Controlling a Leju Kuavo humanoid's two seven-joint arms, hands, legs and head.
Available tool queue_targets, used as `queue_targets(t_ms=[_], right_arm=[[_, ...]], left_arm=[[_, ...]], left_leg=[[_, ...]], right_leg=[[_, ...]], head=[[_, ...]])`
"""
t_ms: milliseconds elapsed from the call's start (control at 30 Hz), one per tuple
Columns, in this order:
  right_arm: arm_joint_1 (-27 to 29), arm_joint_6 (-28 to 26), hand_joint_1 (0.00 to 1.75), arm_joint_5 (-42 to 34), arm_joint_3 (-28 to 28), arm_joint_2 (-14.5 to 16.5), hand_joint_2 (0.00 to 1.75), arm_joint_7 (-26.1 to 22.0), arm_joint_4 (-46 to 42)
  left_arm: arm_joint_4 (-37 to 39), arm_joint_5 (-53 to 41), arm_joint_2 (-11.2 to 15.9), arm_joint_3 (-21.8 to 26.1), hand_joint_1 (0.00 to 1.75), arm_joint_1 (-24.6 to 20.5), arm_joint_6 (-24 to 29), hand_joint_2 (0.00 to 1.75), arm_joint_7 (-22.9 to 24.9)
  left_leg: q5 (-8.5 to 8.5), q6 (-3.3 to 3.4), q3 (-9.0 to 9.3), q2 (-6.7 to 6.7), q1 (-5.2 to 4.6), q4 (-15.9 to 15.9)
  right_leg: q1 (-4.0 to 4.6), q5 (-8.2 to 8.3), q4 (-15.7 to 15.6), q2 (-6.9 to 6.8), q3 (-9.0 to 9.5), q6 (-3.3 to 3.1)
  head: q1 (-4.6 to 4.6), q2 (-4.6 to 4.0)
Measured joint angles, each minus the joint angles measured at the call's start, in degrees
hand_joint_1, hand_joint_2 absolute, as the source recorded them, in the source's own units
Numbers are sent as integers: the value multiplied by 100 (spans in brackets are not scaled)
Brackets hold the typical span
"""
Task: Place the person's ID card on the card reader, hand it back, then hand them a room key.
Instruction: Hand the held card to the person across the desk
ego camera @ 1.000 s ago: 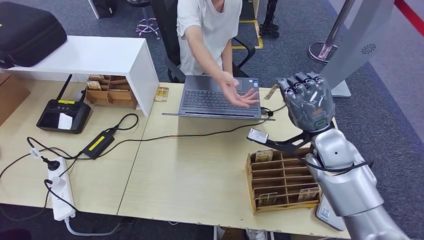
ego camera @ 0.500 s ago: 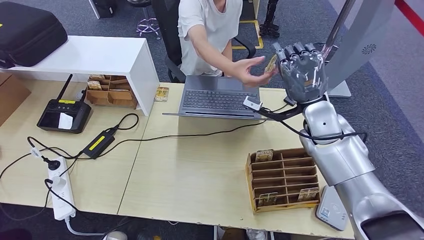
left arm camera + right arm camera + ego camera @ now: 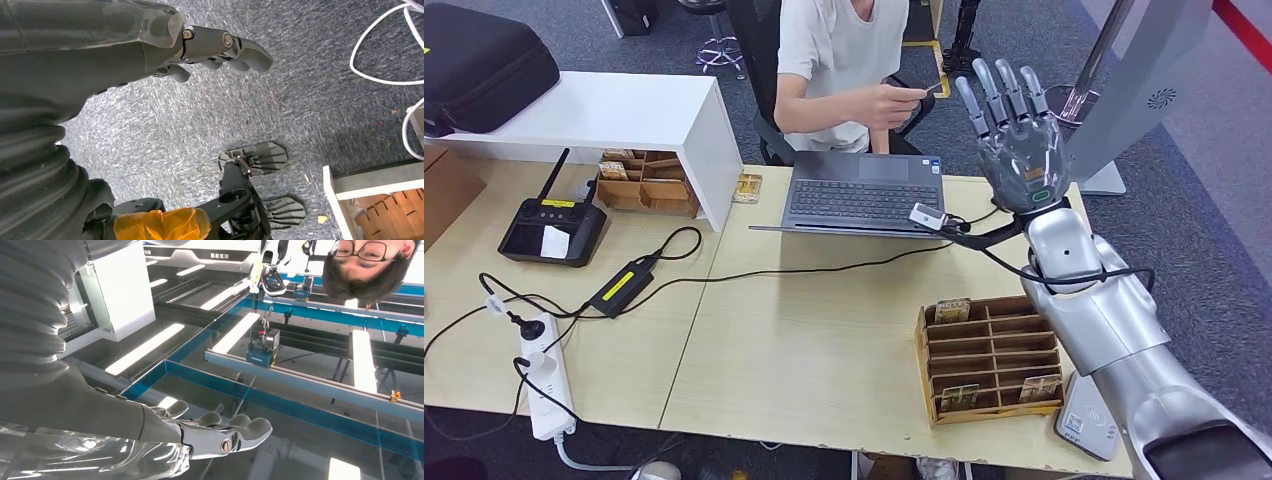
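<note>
- The left hand hangs over grey carpet, fingers loosely apart, holding nothing.
- The person's hand pinches a small card above the laptop; its print is too small to read.
- The right hand is raised beside it, fingers spread and empty.
- The card reader lies at the table's near right corner, partly hidden by the arm.

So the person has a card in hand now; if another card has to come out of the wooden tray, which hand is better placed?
Probably the right hand: open and raised above the table near the wooden tray. The left hand hangs down toward the floor.
</note>
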Motion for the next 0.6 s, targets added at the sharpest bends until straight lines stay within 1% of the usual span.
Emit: queue_targets(t_ms=[167,300,400,500,600], right_arm=[[49,0,0,0,-8,-1,175,-16,-5],[349,-1,0,-2,-110,-101,175,-21,-268],[678,-2,0,-2,-226,-310,175,79,-551],[913,-2,0,-9,-357,-633,175,242,-667],[1067,-2,0,-48,-529,-958,175,278,-674]], left_arm=[[0,21,0,0,0,1,1,175,2],[0,84,0,0,0,21,21,175,-34],[0,128,2,0,0,61,27,175,-72],[0,152,16,0,0,122,20,175,-113],[0,176,47,0,0,183,-13,175,-154]], left_leg=[[0,0,1,0,0,0],[-1,0,0,-1,0,0],[-1,1,-2,-6,0,0],[-2,2,-5,-8,-1,0],[-2,3,-7,-7,-3,1]], right_leg=[[0,0,-1,0,-1,0],[0,0,-4,-1,-3,0],[0,-1,-7,-6,-3,1],[-1,0,-11,-7,-2,2],[-2,2,-13,-7,-1,4]], head=[[-1,0],[-1,0],[0,0],[1,0],[1,0]])
